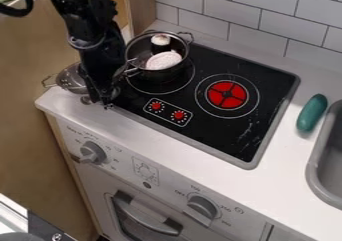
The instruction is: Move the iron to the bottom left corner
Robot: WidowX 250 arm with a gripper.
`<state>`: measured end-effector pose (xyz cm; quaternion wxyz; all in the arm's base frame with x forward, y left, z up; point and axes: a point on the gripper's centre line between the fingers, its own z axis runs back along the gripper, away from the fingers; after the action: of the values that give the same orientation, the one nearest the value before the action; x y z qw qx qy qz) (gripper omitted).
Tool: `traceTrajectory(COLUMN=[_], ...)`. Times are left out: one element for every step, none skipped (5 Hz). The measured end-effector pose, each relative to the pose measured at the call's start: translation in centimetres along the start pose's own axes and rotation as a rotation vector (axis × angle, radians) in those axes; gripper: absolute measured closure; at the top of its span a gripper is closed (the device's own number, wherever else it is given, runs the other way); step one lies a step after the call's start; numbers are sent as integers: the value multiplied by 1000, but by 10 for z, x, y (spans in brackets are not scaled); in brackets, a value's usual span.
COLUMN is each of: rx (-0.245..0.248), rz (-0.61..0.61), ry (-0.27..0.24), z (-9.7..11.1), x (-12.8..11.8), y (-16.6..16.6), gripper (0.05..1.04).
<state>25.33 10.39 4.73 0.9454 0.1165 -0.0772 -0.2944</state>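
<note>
The black gripper (101, 101) hangs low over the counter's left corner, just left of the stove top. Behind it and to its left is a silver metal colander (69, 80), the metal item at this corner, with one wire handle sticking out over the counter's left edge. The arm covers the colander's right part, and whether the two touch I cannot tell. No clothes iron can be made out. The white counter (137, 130) runs along the front of the stove top.
A metal pot (142, 47) holding a white oval item and a dark, white-topped item stands on the rear left burner of the black stove top (220, 130). At right lie a teal oblong object (312, 113) and a grey sink (320, 157). Tiled wall behind.
</note>
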Motion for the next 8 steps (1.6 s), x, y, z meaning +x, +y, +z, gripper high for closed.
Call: traceTrajectory(rx=[-21, -32, -43, -46, -39, -28, -41, -63], rz=[18, 20, 29, 36, 42, 51, 56, 89], ry=[-2, 2, 8, 22, 36, 48, 66, 76], z=[0, 1, 4, 8, 11, 14, 20, 39], x=[1, 2, 8, 14, 21, 27, 33, 44], y=[-3, -7, -8, -11, -14, -18, -23, -24], gripper=[846, 589, 288, 85, 84, 84, 84, 84])
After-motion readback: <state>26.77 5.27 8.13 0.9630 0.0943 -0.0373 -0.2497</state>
